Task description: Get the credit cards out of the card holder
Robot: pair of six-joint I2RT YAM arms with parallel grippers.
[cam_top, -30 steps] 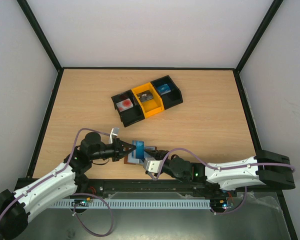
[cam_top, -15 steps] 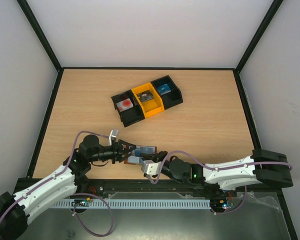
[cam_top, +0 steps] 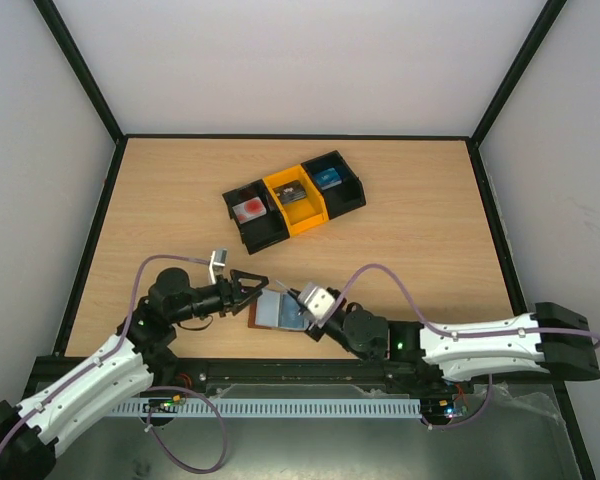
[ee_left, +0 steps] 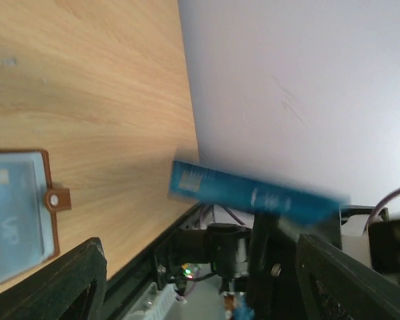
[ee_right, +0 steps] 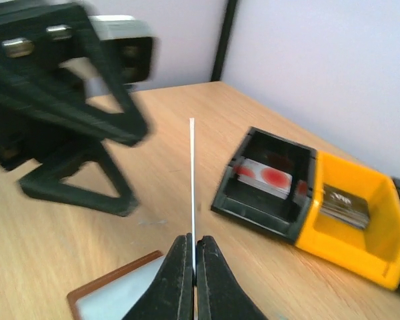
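Since half a second ago my left claw (cam_top: 258, 293) has opened at the card holder's left edge, and my right claw (cam_top: 298, 303) has swung up over the holder's right edge, where before it lay low on the near side. My right claw is pinched tight on a blue card (ee_left: 253, 197), held clear of the table (cam_top: 400, 250). Each view tells a different part of this. From my left wrist the card shows its broad blue face with pale marks, tilted and blurred in the air to the right of the holder. From my right wrist the same card is only a thin white line standing straight up from between my closed fingertips. From above it is barely a sliver. My left claw is spread wide and holds nothing; its two fingers sit at the bottom corners of its own view, far apart. The card holder lies open and flat on the wood near the front edge, between my two claws. Only the left wrist shows its strap tab (ee_left: 55, 199) and faint marks through the pale sleeve (ee_left: 13, 213); I cannot tell whether a card lies under it. The row of black and orange bins (cam_top: 295, 198) sits well back, and my right wrist looks into two of them.
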